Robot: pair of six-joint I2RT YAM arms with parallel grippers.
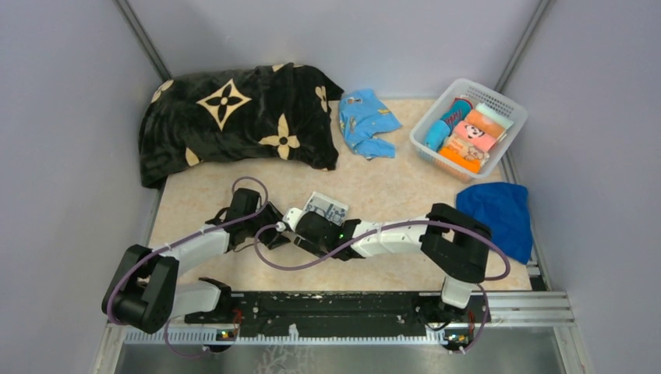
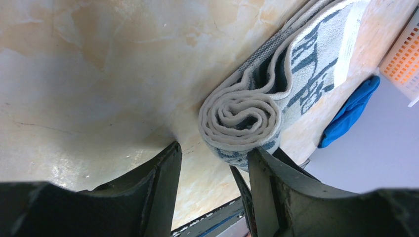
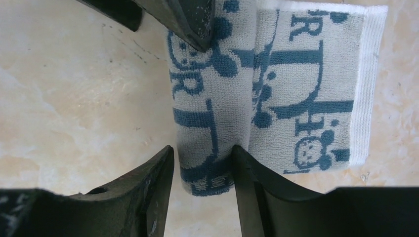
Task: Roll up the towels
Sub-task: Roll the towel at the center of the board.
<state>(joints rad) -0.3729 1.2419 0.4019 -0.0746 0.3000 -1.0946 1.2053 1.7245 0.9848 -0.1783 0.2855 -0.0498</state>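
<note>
The white towel with dark-blue print [image 1: 327, 207] lies mid-table, partly rolled. The left wrist view shows its spiral end [image 2: 242, 118]. In the right wrist view the roll [image 3: 207, 108] runs away from me, with a flat tail to its right. My left gripper [image 2: 213, 149] is open at the roll's end, its right finger [image 2: 269, 182] against the roll's underside. My right gripper [image 3: 202, 148] is open and straddles the roll's near end. Its right finger [image 3: 249, 182] touches the cloth. The turquoise towel [image 1: 366, 121] lies crumpled at the back. The royal-blue towel [image 1: 499, 214] lies at the right edge.
A black blanket with cream flowers [image 1: 234, 117] fills the back left. A white basket [image 1: 418, 142] holding rolled cloths stands at the back right; it also shows in the left wrist view [image 2: 402, 64]. Both arms meet at mid-table, fingers close together.
</note>
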